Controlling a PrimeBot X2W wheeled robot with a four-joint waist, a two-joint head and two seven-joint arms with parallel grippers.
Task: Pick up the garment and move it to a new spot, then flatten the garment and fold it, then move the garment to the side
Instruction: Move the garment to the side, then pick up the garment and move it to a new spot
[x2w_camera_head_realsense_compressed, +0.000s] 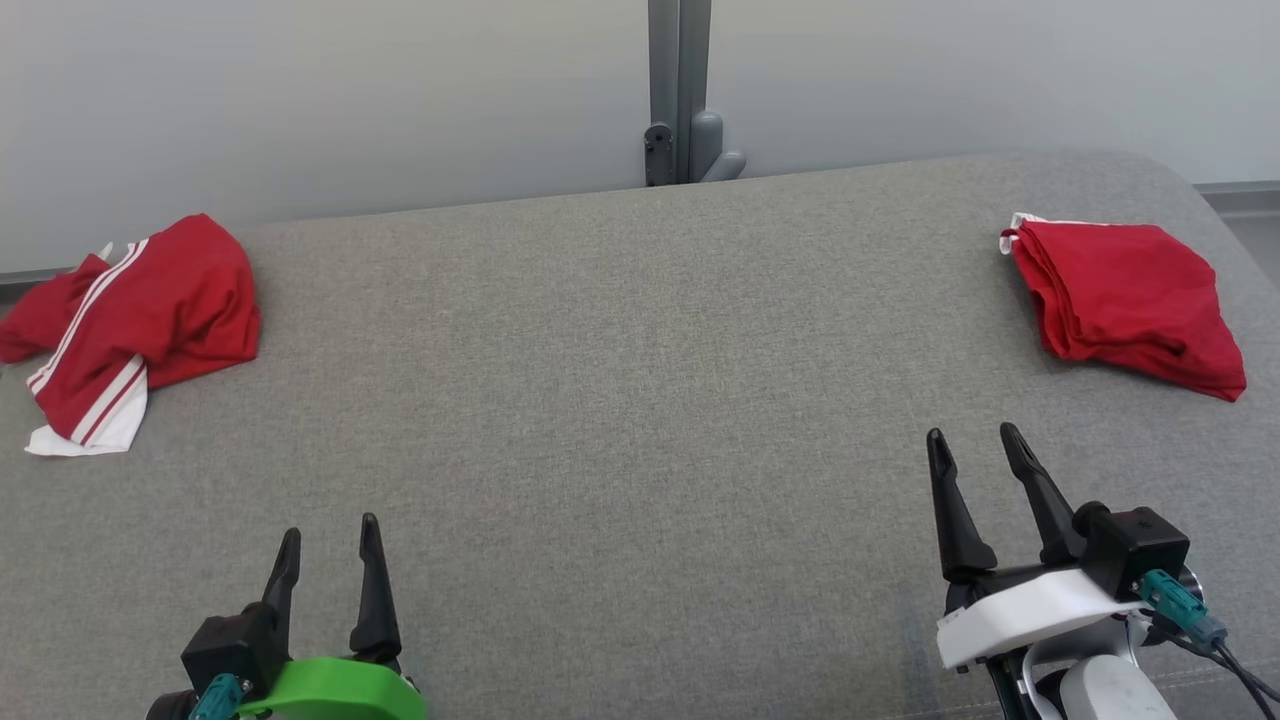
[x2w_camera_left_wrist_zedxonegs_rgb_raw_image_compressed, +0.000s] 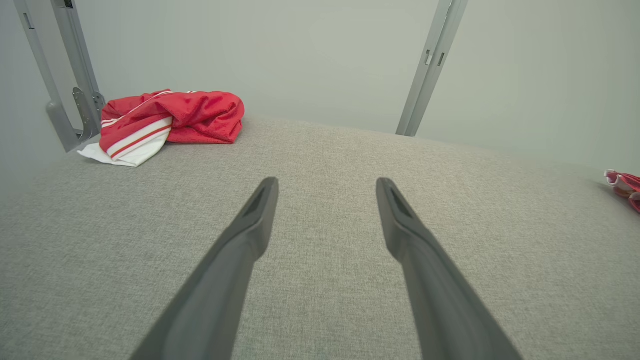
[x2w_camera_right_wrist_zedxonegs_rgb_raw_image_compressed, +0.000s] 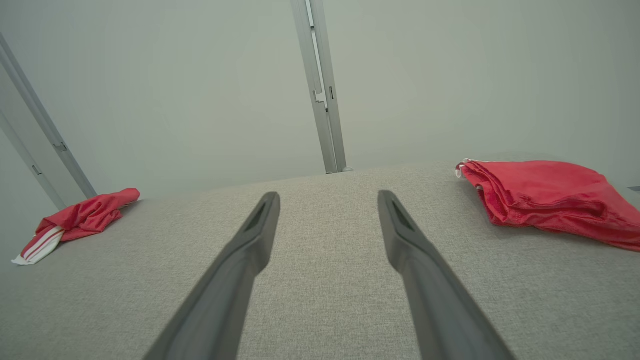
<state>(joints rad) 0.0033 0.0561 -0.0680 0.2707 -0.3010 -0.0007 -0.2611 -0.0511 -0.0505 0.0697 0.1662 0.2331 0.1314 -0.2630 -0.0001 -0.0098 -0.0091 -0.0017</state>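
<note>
While jaws gape, striped garment (x2w_camera_head_realsense_compressed: 150, 310) lies left — plain garment (x2w_camera_head_realsense_compressed: 1125, 295) right

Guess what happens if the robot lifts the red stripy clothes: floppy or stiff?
Probably floppy: the stripy garment lies crumpled in soft folds, so it would likely droop and unfold. It looks thin, so likely light. On the grey fabric top it would probably bunch rather than slide.
</note>
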